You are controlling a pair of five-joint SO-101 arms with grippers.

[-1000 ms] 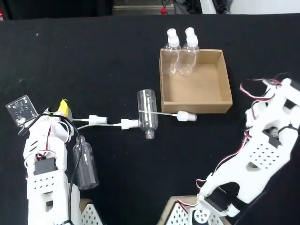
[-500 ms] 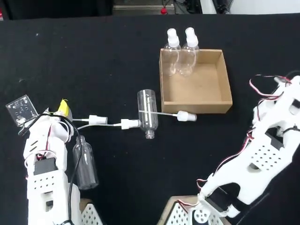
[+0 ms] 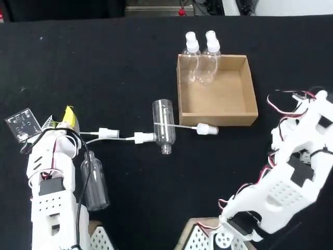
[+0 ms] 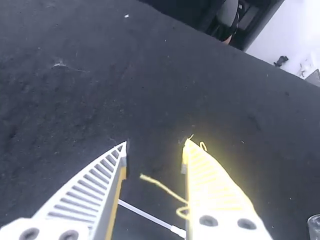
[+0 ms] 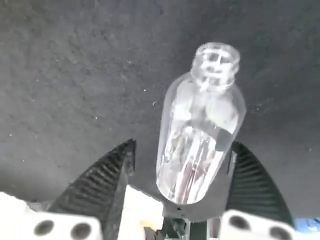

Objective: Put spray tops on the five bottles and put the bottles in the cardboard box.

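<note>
Two capped bottles point(image 3: 192, 57) point(image 3: 210, 54) stand upright at the far wall of the cardboard box point(image 3: 218, 113). A capless clear bottle point(image 3: 164, 125) lies left of the box, among three loose spray tops point(image 3: 106, 133) point(image 3: 143, 137) point(image 3: 207, 128). Another capless bottle point(image 3: 93, 179) lies beside the left arm. My left gripper point(image 4: 155, 145) point(image 3: 60, 119) is open over bare mat, with a thin spray tube point(image 4: 145, 212) just under it. My right gripper point(image 5: 182, 147) is open around a third capless bottle point(image 5: 200, 125), which rests against one finger; the right arm point(image 3: 307, 135) covers it from above.
A black mat point(image 3: 104, 67) covers the whole table. The arm bases point(image 3: 208, 237) sit at the front edge. A small circuit board point(image 3: 23, 124) sticks out beside the left gripper. There is open mat left of the box and behind it.
The right arm swung out to the right, then back left and lower. The left gripper's fingers are as far apart as before. The bottles, tops and box have not moved.
</note>
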